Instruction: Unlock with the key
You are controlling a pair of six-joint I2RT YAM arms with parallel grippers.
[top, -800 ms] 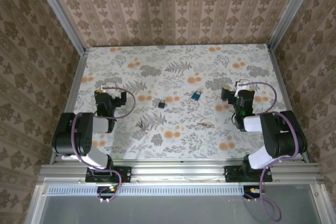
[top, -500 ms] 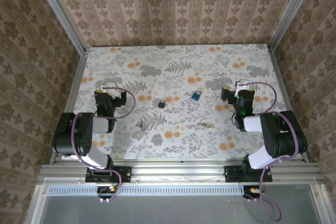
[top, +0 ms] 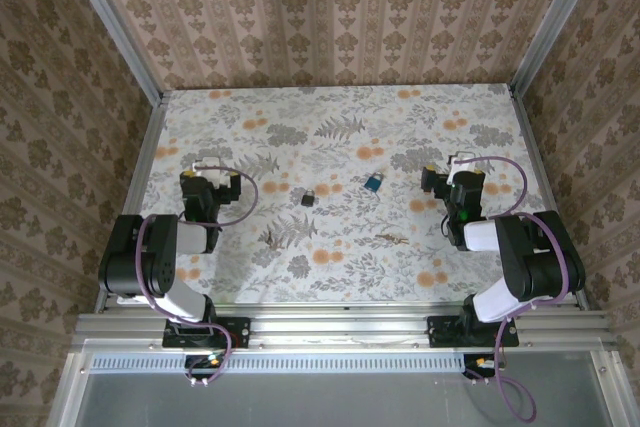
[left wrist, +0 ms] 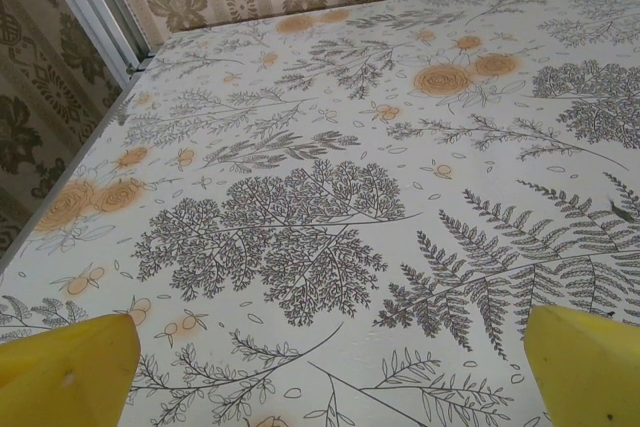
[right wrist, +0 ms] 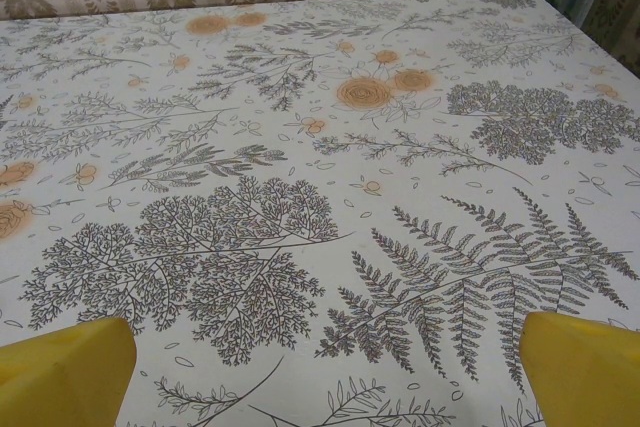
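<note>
Mid-table, key [top: 309, 199] lies untouched, to the lower right of blue padlock [top: 373, 182], apart from it. Left gripper [left wrist: 325, 367] and right gripper [right wrist: 325, 367] gape wide, empty. Judged: pickup, insertion and turning all remain.

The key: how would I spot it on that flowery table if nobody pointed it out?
Look down from above at the floral-patterned table and find its middle. A few tiny things lie there, apart from each other; the key is the one at the lower right. It is thin and brass-coloured, while its neighbour, the padlock, is blue.
</note>
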